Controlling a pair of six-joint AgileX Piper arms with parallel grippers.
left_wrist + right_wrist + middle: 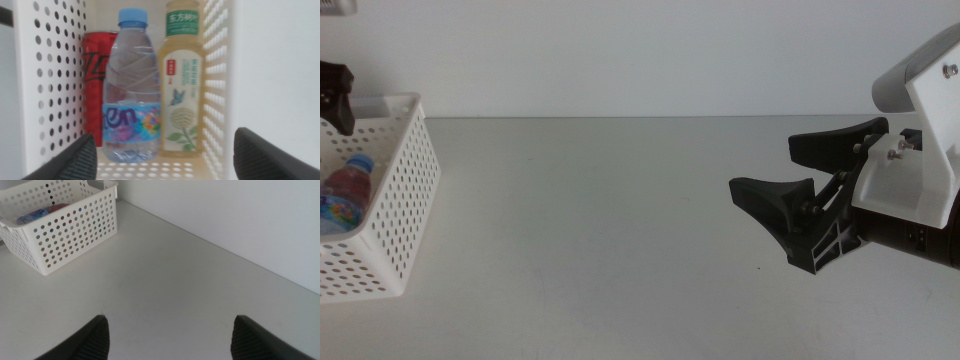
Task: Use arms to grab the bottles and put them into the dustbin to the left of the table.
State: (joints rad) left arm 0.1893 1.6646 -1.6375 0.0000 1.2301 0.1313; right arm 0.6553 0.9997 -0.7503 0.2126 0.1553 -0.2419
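The left tool (pixel 162 155), jaws apart and holding nothing, hangs over the dustbin (pixel 30 85); below it lie the red can (pixel 94 70), water bottle (pixel 132 95) and tea bottle (pixel 182 85). The right tool (pixel 820 190), jaws apart, hovers above bare counter (pixel 620 230), well apart from the dustbin's edge.

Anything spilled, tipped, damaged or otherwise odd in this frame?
Nothing stands out. The red soda can, blue-capped clear water bottle and pale-yellow tea bottle lie side by side inside the white perforated basket, intact. Left gripper above it and right gripper over the table are both open.
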